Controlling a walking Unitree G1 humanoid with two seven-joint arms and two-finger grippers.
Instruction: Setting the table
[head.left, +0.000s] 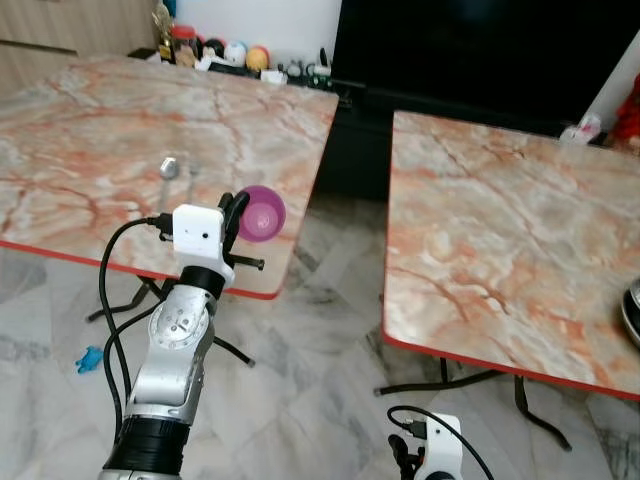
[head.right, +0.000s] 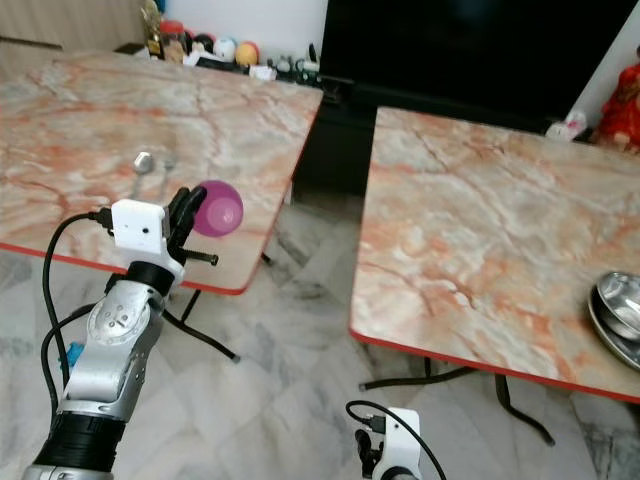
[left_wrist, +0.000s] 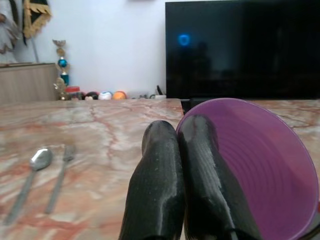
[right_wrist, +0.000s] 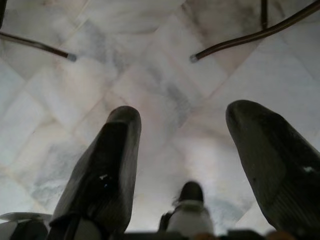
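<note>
The left gripper's fingers (left_wrist: 165, 190) pinch the purple bowl (head.left: 262, 213) by its rim, over the left desk's (head.left: 120, 130) front edge near the spoon (left_wrist: 30, 172) and fork (left_wrist: 59, 177); that thin hold could slip, dropping it. The right gripper (right_wrist: 182, 165) hangs open

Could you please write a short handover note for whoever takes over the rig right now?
Left gripper is shut on the purple bowl, holding it over the near edge of the left table. Right gripper is open, hanging low over the floor. A spoon and fork lie side by side on the left table. Metal dishes sit on the right table. Left to do: set the bowl down.
</note>
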